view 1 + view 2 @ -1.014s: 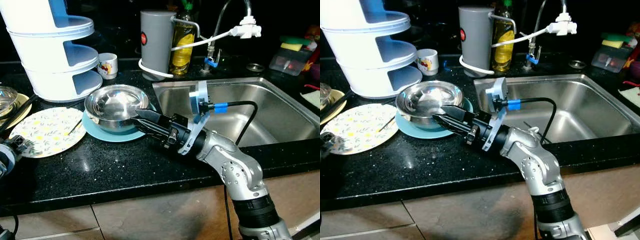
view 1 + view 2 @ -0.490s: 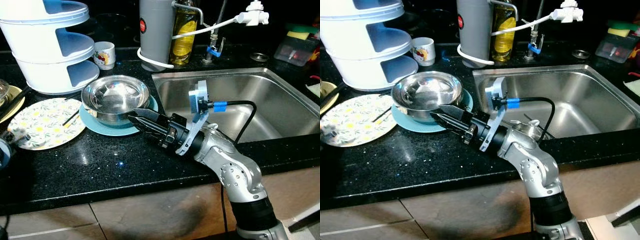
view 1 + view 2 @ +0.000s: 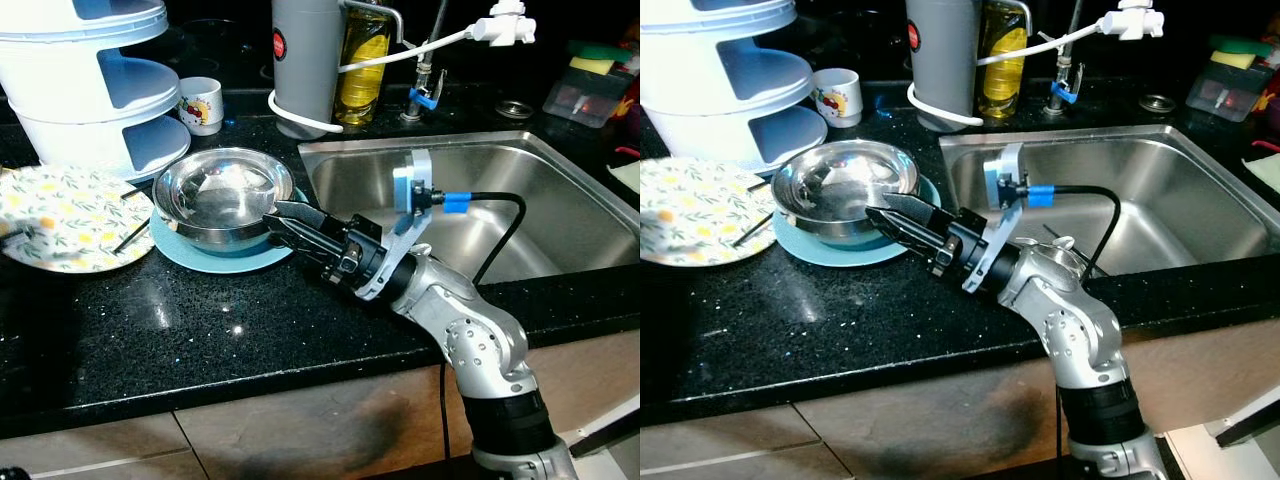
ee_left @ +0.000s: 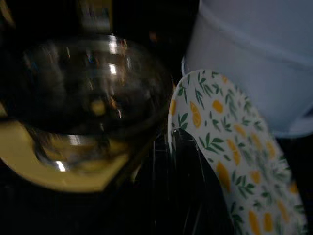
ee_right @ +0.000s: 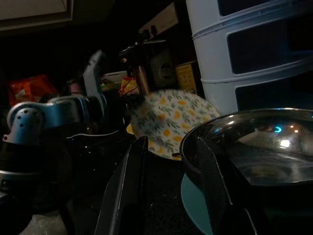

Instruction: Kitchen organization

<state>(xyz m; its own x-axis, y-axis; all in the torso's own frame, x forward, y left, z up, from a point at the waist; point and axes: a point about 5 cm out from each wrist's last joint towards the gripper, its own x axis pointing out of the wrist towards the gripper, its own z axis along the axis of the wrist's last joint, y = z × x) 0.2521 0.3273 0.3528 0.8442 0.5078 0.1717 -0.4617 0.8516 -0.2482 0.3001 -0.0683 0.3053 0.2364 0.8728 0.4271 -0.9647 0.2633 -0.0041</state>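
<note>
Whereas the floral plate [image 3: 60,215] lay flat on the counter [image 3: 200,330] a second ago, it is now seen from the head views raised and tilted beside the white tiered rack [image 3: 90,110], its image blurred. The right gripper [image 3: 285,218] has been kept at the near rim of the steel bowl [image 3: 222,192], which sits on the blue plate [image 3: 200,255].

From the left wrist view, the floral plate's edge is seen pinched in the left gripper [image 4: 178,147], with a steel bowl [image 4: 88,93] on a yellow plate [image 4: 54,166] just behind.

From the right wrist view, the fingers [image 5: 129,191] are spread, the steel bowl's rim between them, ungripped.

One plate is judged to be in transit; the bowl has not yet been taken.
</note>
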